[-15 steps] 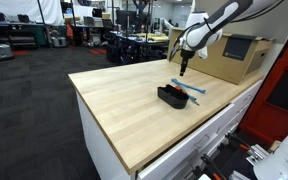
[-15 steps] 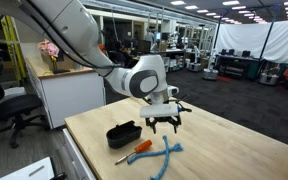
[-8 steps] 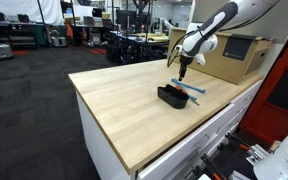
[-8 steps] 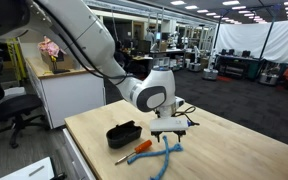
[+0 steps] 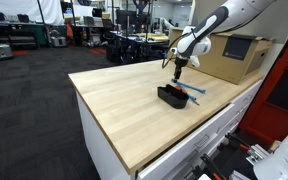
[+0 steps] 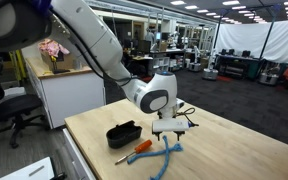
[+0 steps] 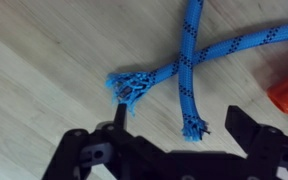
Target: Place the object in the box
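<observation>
Two stretches of the blue rope [image 7: 189, 60] crossed each other in the wrist view, black flecks along the weave, both ends frayed. One end lay toward the left of that view, the other lower down, betw. the fingers [image 6: 171, 130]. We saw the fingers spread wide w/ nothing pinched, one dark tip on each side of the lower rope end. We couldn't tell whether the tips touched the wood.

In an exterior view the rope [image 6: 169, 152] lay loose on the light wooden worktop [image 6: 234, 150], directly under the fingers, i.e. outside the black box [image 6: 122, 133]. The box sat near the rope but apart from it, open side up. An orange item [image 6: 140, 147] lay on the worktop betw. box and rope, just beside the box. Its orange edge also showed at the right border of the wrist view.

From the opposite side we saw the white arm [image 5: 209, 25] reaching down over the far end of the worktop, fingers pointing straight down, close to the box. A big cardboard box [image 5: 234, 58] stood behind the arm, well apart from the rope.
</observation>
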### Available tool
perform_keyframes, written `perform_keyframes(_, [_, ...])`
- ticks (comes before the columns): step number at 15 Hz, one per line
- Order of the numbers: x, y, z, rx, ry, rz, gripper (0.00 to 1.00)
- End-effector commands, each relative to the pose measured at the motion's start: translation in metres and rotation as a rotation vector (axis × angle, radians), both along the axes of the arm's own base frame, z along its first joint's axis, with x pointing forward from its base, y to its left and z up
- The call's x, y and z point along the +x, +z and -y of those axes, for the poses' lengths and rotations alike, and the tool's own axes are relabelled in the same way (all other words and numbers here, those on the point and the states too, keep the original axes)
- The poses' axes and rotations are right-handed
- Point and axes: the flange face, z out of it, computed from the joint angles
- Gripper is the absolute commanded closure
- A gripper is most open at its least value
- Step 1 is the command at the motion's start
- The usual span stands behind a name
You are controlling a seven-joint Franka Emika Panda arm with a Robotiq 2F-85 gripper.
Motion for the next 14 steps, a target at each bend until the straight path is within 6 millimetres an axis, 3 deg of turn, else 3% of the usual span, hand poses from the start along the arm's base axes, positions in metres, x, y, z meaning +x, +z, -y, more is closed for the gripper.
perform_keyframes(1, [0.007,-0.014,-0.002,-0.015,0.056,-0.040,0.25])
perform_keyframes(2, [0.006,-0.017,-0.002,-0.023,0.057,-0.048,0.26])
perform_keyframes(8, [0.005,-0.026,0.001,-0.047,0.073,-0.069,0.69])
perform_keyframes(12, [0.005,-0.016,0.001,-0.069,0.054,-0.061,0.97])
perform_keyframes(14, [0.005,-0.004,0.002,-0.076,0.006,-0.055,1.00])
